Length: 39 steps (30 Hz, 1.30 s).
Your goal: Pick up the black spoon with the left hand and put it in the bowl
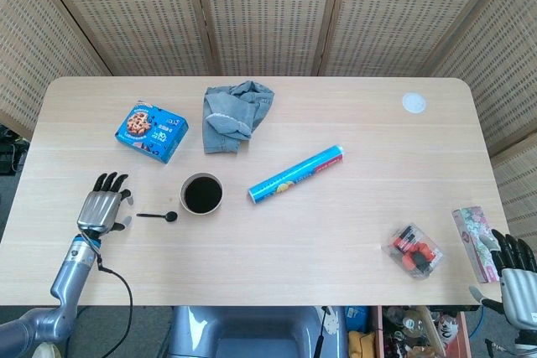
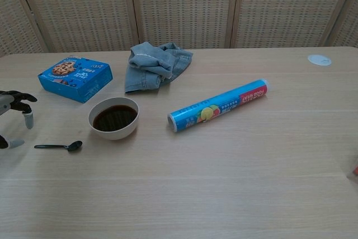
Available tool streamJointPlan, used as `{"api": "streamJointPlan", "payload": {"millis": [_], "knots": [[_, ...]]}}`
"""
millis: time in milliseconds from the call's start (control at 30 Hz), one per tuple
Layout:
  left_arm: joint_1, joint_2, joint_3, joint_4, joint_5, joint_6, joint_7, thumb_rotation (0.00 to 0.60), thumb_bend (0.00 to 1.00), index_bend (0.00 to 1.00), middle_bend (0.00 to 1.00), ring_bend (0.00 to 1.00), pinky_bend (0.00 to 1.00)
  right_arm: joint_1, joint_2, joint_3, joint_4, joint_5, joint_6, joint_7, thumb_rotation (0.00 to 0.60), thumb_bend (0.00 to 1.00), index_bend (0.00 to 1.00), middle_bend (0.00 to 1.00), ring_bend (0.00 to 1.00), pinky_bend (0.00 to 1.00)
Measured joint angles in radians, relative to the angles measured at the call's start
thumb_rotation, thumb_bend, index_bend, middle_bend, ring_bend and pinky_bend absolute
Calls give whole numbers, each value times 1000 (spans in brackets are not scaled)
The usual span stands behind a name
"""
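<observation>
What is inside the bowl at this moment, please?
The bowl shows only a dark interior, liquid or dark lining, I cannot tell which. The black spoon lies outside it on the table.
</observation>
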Motion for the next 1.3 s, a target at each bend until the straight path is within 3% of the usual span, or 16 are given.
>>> {"api": "streamJointPlan", "payload": {"millis": [433, 800, 1300], "knots": [[-1, -78, -27, 81, 42, -43, -1, 600, 305, 482, 79, 0, 0, 0, -2, 1, 5, 4, -4, 3, 600, 213, 172, 144, 0, 0], [-7, -96, -45, 97, 47, -68, 20, 600, 376, 489, 68, 0, 0, -4, -2, 1, 11, 11, -6, 8, 600, 213, 171, 144, 0, 0], [0, -108, -55, 113, 51, -94, 33, 600, 377, 498, 61, 0, 0, -3, -3, 2, 16, 12, -9, 12, 600, 213, 172, 146, 0, 0]]}}
